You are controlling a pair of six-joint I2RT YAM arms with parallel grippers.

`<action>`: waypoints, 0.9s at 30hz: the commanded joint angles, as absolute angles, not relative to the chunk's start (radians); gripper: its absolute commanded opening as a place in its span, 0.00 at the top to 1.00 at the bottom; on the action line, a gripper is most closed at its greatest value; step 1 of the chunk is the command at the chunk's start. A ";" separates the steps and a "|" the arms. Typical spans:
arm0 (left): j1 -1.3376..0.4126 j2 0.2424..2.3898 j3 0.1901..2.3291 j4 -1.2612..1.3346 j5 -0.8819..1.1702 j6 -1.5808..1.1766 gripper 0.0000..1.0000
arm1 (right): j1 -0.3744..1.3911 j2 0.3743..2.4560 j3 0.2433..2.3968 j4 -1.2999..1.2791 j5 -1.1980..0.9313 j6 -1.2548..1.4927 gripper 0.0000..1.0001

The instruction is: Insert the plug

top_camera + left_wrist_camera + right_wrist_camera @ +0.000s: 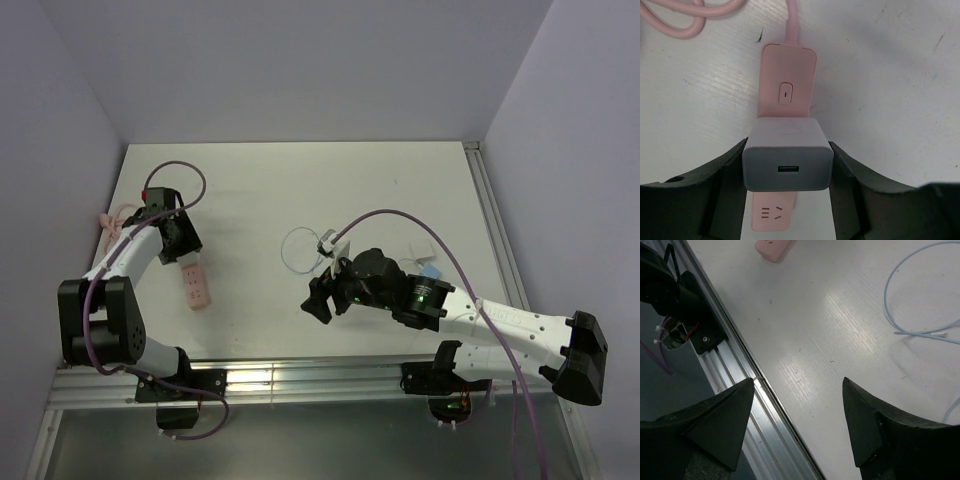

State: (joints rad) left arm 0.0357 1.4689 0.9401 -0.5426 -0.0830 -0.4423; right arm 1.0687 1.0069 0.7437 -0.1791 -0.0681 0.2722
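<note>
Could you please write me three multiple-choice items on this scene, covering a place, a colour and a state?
1. Where is the charger? A. between the fingers of the left gripper, over the strip; B. on the rail; C. on the floor.
2. What colour is the strip? A. blue; B. pink; C. green.
3. The right gripper is: A. shut on the wire; B. shut on the charger; C. open and empty.
Answers: 1 A, fingers flank it; 2 B, its body is pink; 3 C, table shows between its fingers.
</note>
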 commanded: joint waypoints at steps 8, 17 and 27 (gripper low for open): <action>-0.031 1.517 0.835 -0.420 0.328 -0.678 1.00 | 1.066 1.011 0.744 -0.146 -0.048 0.268 0.22; 0.098 1.546 0.679 -0.347 0.403 -0.641 1.00 | 1.066 1.011 0.742 -0.146 -0.055 0.270 0.22; 0.056 1.617 0.752 -0.446 0.305 -0.538 1.00 | 1.065 1.014 0.739 -0.140 -0.048 0.270 0.22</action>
